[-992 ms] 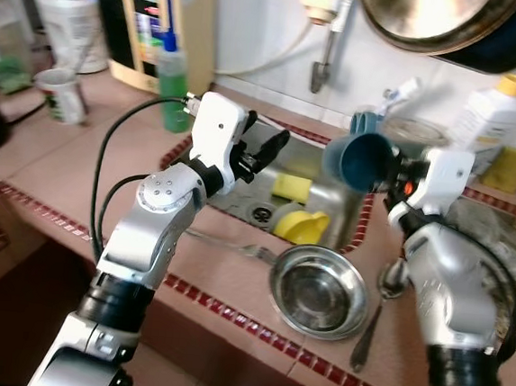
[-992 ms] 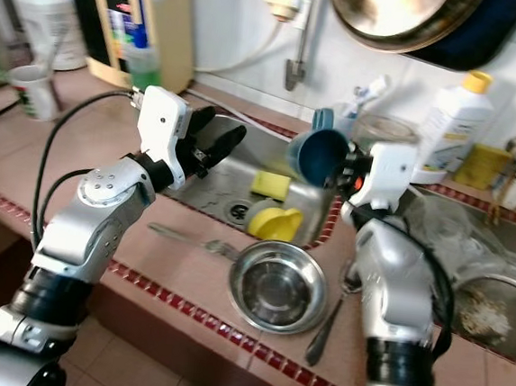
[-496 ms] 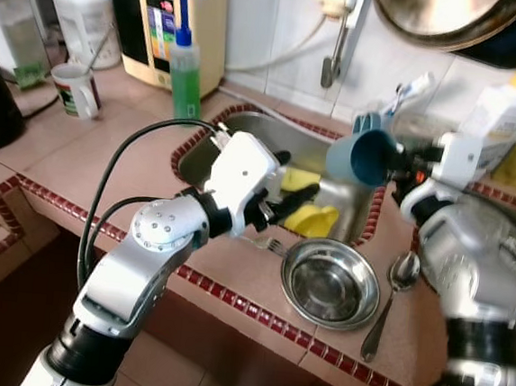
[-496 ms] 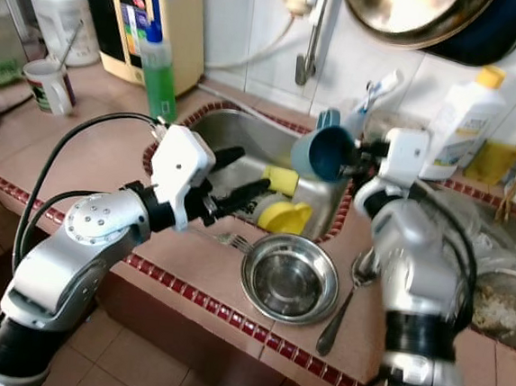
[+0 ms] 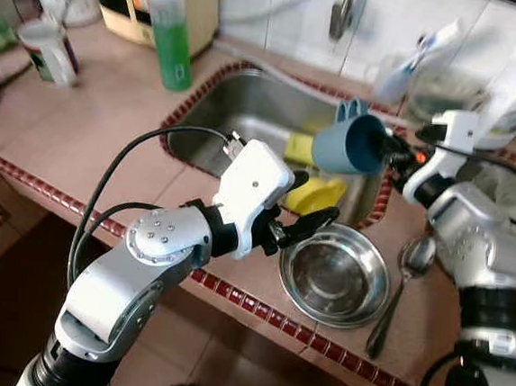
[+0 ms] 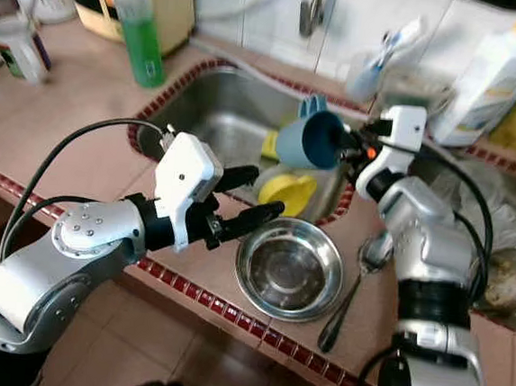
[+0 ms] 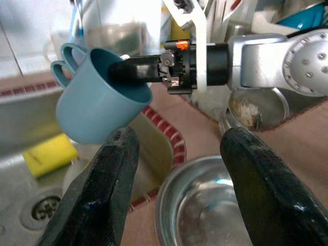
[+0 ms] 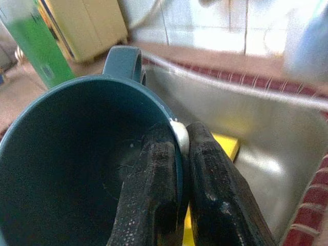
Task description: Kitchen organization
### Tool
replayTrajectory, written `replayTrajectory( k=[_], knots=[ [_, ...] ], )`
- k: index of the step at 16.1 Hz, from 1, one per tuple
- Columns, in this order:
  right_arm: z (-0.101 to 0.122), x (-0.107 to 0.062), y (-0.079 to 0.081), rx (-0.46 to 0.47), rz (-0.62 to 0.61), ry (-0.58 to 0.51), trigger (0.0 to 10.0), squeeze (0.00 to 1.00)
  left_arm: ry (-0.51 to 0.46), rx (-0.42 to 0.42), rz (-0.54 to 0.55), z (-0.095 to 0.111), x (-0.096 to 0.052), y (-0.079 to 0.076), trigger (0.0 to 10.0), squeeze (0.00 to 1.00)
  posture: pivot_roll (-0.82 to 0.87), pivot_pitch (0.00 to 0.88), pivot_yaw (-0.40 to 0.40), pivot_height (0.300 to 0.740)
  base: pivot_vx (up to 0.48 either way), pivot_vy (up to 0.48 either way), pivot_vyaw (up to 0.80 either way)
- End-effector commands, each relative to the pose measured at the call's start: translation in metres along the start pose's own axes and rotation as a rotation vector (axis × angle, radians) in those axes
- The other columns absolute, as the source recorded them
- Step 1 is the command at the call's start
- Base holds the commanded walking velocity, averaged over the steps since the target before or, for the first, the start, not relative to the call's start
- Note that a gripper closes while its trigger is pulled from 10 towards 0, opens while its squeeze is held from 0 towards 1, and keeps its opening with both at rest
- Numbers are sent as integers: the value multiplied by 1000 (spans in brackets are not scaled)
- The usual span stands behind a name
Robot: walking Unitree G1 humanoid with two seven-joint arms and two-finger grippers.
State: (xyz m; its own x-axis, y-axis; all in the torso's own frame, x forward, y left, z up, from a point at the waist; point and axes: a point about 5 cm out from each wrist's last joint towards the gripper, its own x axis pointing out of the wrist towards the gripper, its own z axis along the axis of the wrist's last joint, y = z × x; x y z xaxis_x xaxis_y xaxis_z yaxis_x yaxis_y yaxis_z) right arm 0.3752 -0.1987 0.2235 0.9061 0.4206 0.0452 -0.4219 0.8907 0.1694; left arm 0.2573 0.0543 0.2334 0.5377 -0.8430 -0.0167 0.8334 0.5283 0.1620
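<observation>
In the right wrist view, right hand [image 8: 177,154] pinching blue mug [image 8: 77,154] rim.

Pink tiled counter [image 5: 91,133] below a white tiled wall [image 5: 283,6]

A green bottle [image 5: 170,36] and a mug stand on the tiled desk [image 5: 82,132]; a white bottle [image 6: 503,79] stands behind.
</observation>
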Motion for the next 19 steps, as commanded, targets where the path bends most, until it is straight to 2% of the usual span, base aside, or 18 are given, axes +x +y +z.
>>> replayTrajectory(
  k=[1, 9, 10, 11, 12, 19],
  knots=[
    [2, 2, -3, 10, 21, 20, 10000, 0, 21, 1, -20, -2, -2, -4, 10000, 0, -30, 325, -1, 740, 0, 0, 0],
    [-5, 15, -5, 41, 107, 116, 10000, 0, 29, -17, 4, 2, -2, -3, 10000, 0, -26, 348, -13, 740, 0, 0, 0],
    [-3, 18, -5, 48, 122, 113, 10000, 435, 25, -18, 8, 4, -3, -3, 10000, 0, -26, 347, -17, 740, 0, 0, 0],
    [-1, 18, -5, 55, 131, 106, 10000, 784, 24, -19, 10, 4, -3, -3, 10000, 0, -26, 345, -18, 740, 0, 0, 0],
    [1, 19, -4, 60, 139, 96, 10000, 1000, 23, -20, 13, 4, -3, -2, 10000, 0, -26, 346, -19, 740, 0, 0, 0],
    [11, 22, -7, 63, 145, 58, 10000, 1000, 17, -6, 38, 6, -4, 2, 10000, 0, -14, 332, -20, 740, 0, 0, 0]
  ],
)
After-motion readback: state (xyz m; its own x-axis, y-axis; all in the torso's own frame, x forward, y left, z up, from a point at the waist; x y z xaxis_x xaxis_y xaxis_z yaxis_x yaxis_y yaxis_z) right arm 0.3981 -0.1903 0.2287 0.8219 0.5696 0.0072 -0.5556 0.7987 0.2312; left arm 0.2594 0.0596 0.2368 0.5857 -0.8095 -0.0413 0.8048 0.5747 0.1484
